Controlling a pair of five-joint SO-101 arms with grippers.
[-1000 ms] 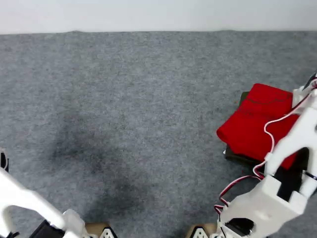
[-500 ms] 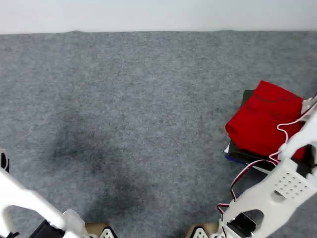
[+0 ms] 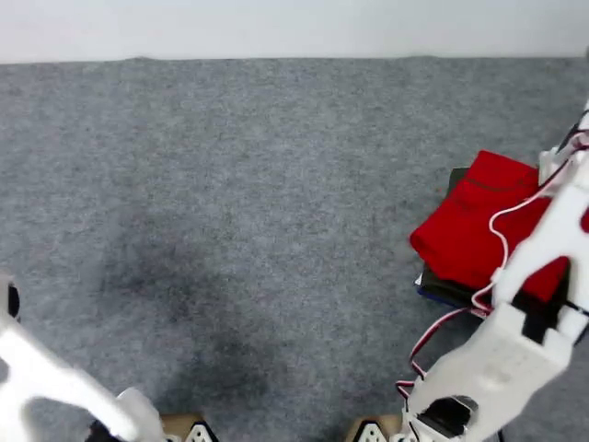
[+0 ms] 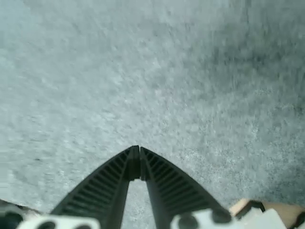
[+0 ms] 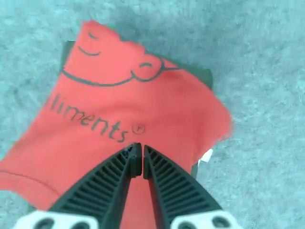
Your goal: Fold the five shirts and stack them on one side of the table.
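Right gripper (image 5: 138, 161): jaws closed tip to tip, no cloth seen between them, so not holding anything as far as I can tell. Directly under the tips lies the red shirt (image 5: 133, 105), folded, print side up. It runs away from the gripper, far corner pointing forward.

In the high view the red shirt (image 3: 469, 235) tops the stack (image 3: 440, 291) at the table's (image 3: 276, 184) right side. Its long axis runs diagonally and it sits skewed on the darker folded shirts below, whose edges stick out at the near and far sides.

The right arm (image 3: 529, 313) hangs over the stack, so it is the nearer one by far. Any squaring-up of the top shirt likely falls to it.

Left gripper (image 4: 139, 163): also closed, empty, over bare grey table, well apart from the stack.

Left arm (image 3: 46, 387) is at the near left corner.
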